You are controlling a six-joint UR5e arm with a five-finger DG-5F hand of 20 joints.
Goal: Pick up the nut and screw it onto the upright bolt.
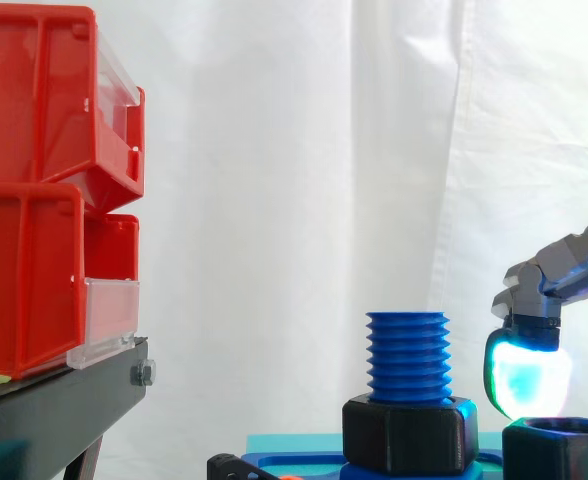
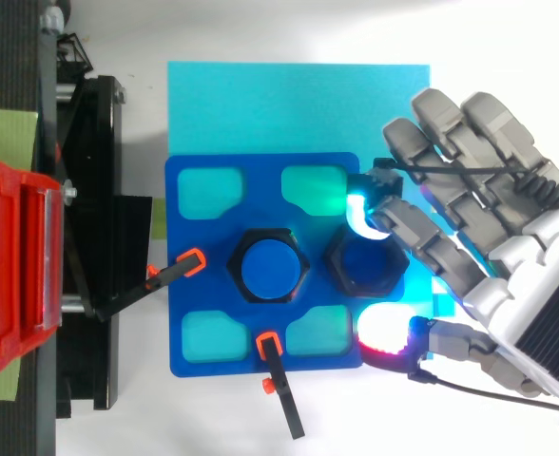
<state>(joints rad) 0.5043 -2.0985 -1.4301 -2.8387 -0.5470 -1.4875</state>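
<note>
A loose black nut (image 2: 365, 261) (image 1: 559, 450) lies on the blue fixture plate (image 2: 186, 285), just right of the upright blue bolt (image 2: 268, 268) (image 1: 407, 355). The bolt stands in a black hex collar (image 1: 409, 432). My hand (image 2: 508, 247) reaches in from the right and straddles the loose nut. A cyan-glowing fingertip (image 2: 360, 211) (image 1: 529, 375) sits at the nut's far edge. The red-glowing thumb pad (image 2: 384, 332) hangs a small gap off its near edge. The fingers are relaxed and hold nothing.
The plate rests on a cyan mat (image 2: 260, 104). Two orange-tipped clamps (image 2: 189, 263) (image 2: 268, 344) pin the plate at its left and near edges. Red bins (image 1: 34, 200) stacked on a black stand (image 1: 54, 410) rise to the left.
</note>
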